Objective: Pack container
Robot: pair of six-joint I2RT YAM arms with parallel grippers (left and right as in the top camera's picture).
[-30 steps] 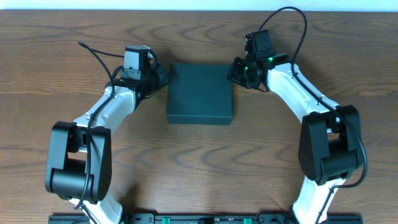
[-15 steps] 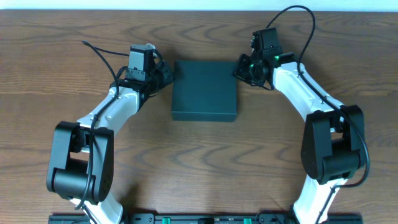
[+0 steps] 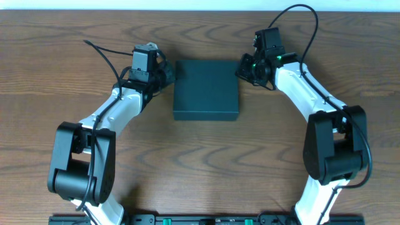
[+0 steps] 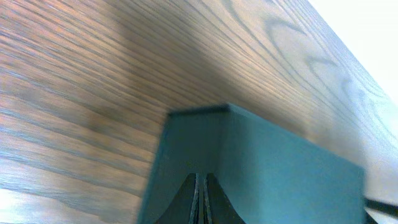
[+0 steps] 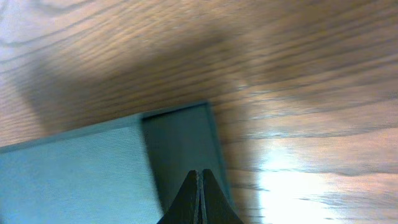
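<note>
Container, a dark teal-green square matte cardboard box [image 3: 205,90], sits with its lid down at the middle of my brown wood-grain worktop [image 3: 206,162]. Further back, my left claw [image 3: 167,74] is closed, fingers pressed together and holding nothing, its tip at the box's left wall near the far corner. My right claw [image 3: 245,67] is likewise closed and empty, at the right wall near the other far corner. Whether either tip touches the cardboard I cannot tell.

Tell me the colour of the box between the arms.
Dark teal-green, plain and matte box; clearest in the overhead view.
</note>
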